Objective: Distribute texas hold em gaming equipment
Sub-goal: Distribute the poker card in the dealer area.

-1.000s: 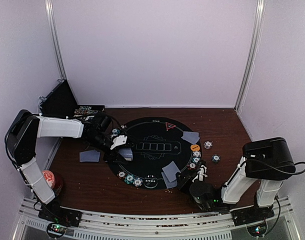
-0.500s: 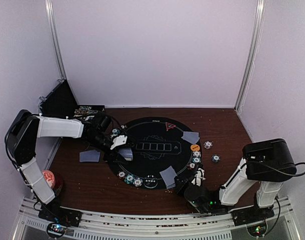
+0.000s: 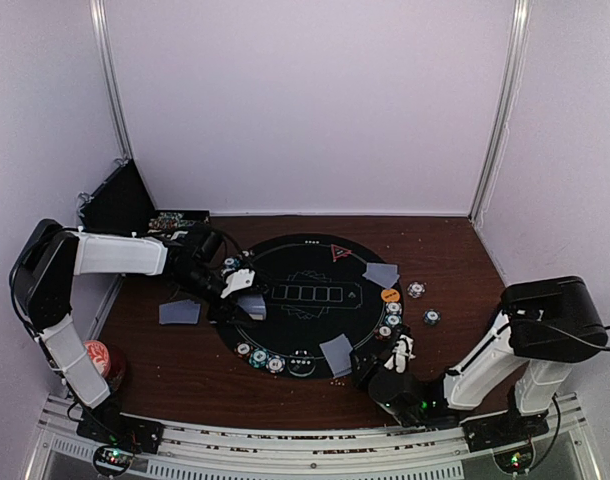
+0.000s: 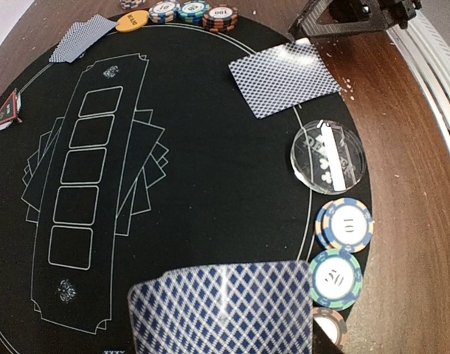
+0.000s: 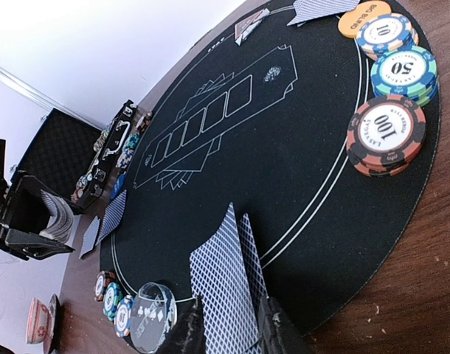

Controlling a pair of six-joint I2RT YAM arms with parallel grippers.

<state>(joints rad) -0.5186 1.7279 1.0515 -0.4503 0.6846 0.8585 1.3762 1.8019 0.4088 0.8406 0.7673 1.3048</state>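
- The right gripper [image 5: 231, 313] is low at the near edge of the round black mat [image 3: 305, 268]. Its jaws stand a little apart and pinch a card between them.
- Two grey-blue-backed cards [image 5: 226, 276] lie on the mat's near-right rim, overlapping, the upper one bent up, between and just ahead of its fingers [image 5: 273, 328]. Nothing stands in the way.
- Further out along the right rim come red chips [image 5: 386, 134], teal chips [image 5: 403, 72], blue-and-white chips [image 5: 386, 31], then an orange button [image 5: 364, 16].
- A clear round disc [image 5: 153, 324] lies on the near rim, left of these cards.
- The left gripper [image 3: 243, 292], over the mat's left edge, is closed on a pack of cards [image 4: 225, 306].
- Near it, loose cards [image 3: 179, 312] lie off the mat on the tabletop [image 3: 185, 380].
- A red triangle marker [image 3: 338, 252] sits at the mat's far edge.
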